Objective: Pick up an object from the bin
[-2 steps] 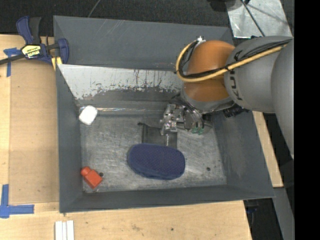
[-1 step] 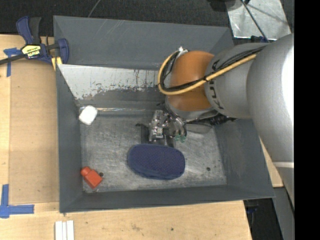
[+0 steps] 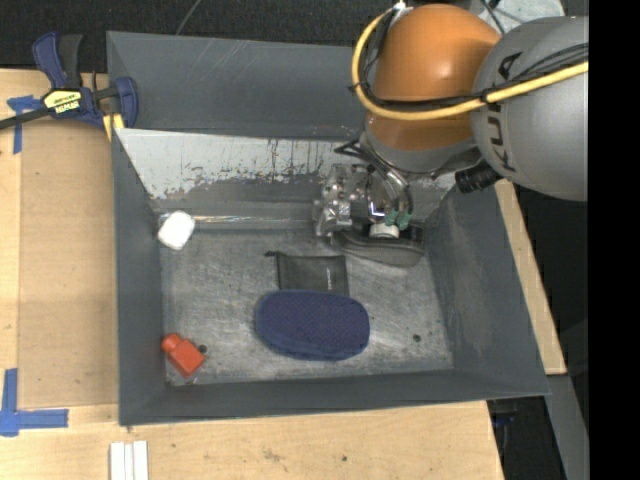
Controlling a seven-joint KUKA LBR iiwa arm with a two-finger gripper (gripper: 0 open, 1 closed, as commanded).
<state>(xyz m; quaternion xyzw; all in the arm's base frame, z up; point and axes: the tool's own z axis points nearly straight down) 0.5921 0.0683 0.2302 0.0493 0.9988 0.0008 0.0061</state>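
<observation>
**Gripper low at the back right of the bin, nothing seen in its grasp**

Gripper [image 3: 358, 213]: hangs under the orange cover [image 3: 430, 58] of the wrist. It is set low over the back right part of the floor of the grey metal bin [image 3: 230, 78], close to the foot of the back wall. Whether it is released or clenched cannot be told from this view, and no thing can be made out in its grasp. A dark patch lies on the floor right beneath it; whether this is shadow or an object cannot be told.

Arm [image 3: 535, 108]: grey, enters from the right above the bin's rim.

Contents of the bin, nearest to the gripper first:
- Black flat rectangular piece [image 3: 308, 268]: lies on the floor near the middle, just to the front left of the gripper and apart from it.
- Blue oval pad [image 3: 310, 326]: textured, lies flat at front centre. Its back edge is just beside the black piece, possibly overlapping it.
- White rounded lump [image 3: 176, 230]: at the back left, against the foot of the left wall, well apart from the gripper.
- Orange-red small block [image 3: 182, 354]: in the front left corner, the farthest item from the gripper.
</observation>
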